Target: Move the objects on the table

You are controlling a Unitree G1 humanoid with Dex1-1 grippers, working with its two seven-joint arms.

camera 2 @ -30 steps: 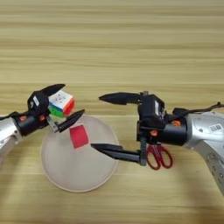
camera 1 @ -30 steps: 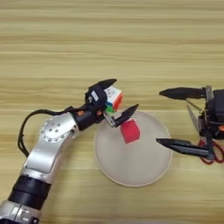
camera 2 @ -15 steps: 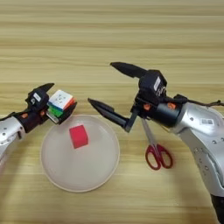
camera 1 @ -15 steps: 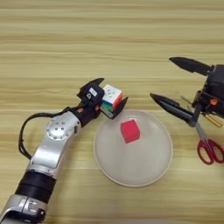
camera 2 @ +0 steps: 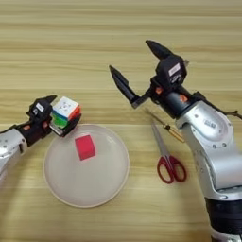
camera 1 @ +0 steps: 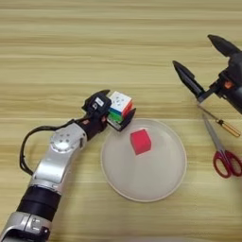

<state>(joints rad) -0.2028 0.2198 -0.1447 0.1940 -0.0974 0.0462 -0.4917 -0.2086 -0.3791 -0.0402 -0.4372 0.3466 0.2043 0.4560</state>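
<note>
Even, bright overhead light on my worktop (camera 1: 56, 42); soft short shadows under plate (camera 1: 175, 182) and my left arm. No glare. Slight softness throughout, esp. at my right fingers (camera 2: 124, 82).

No legible text, brand, number or sign appears anywhere in either view. My left gripper (camera 1: 113, 108) carries a small white label on its housing, and my right gripper (camera 2: 137, 68) carries a similar white label on top of its housing; each shows dark marks too small to read. The puzzle cube (camera 1: 119, 108) has coloured stickers with small dark marks on the white face. The red cube (camera 1: 141, 141), plate (camera 1: 175, 175), scissors (camera 2: 166, 156) and table (camera 1: 71, 47) bear no markings.
</note>
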